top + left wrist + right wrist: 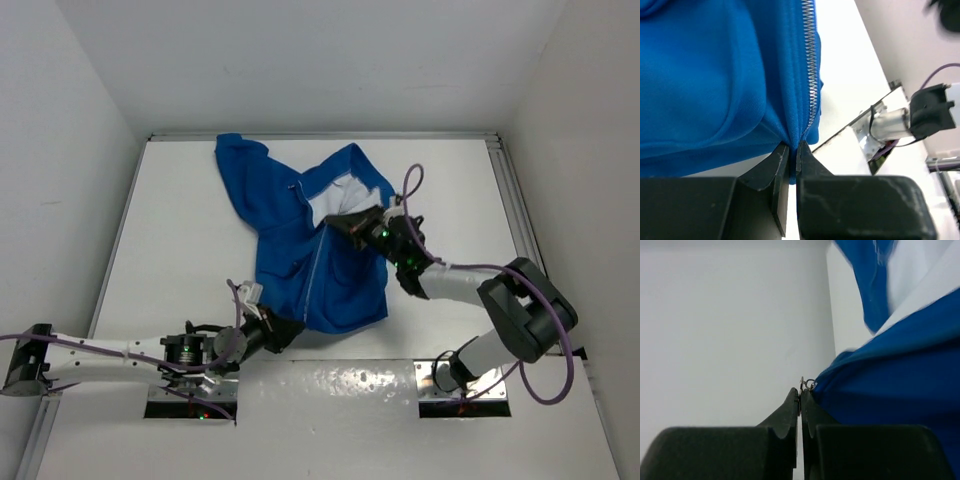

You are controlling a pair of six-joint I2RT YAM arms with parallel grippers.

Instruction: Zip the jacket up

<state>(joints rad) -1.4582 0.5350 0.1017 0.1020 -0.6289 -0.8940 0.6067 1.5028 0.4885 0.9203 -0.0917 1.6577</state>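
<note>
Across the middle of the white counter (180,230) lies the blue jacket (300,260), partly zipped, its white lining showing near the top. The left fingers (767,172) are clamped on the hem at the foot of the zipper (811,75). The right fingers (782,415) are pinched on the small metal zipper pull (806,385), higher up. I'd say the pull should travel straight along the teeth toward the collar, slowly, with the hem held taut so the fleece doesn't bunch or snag.
</note>
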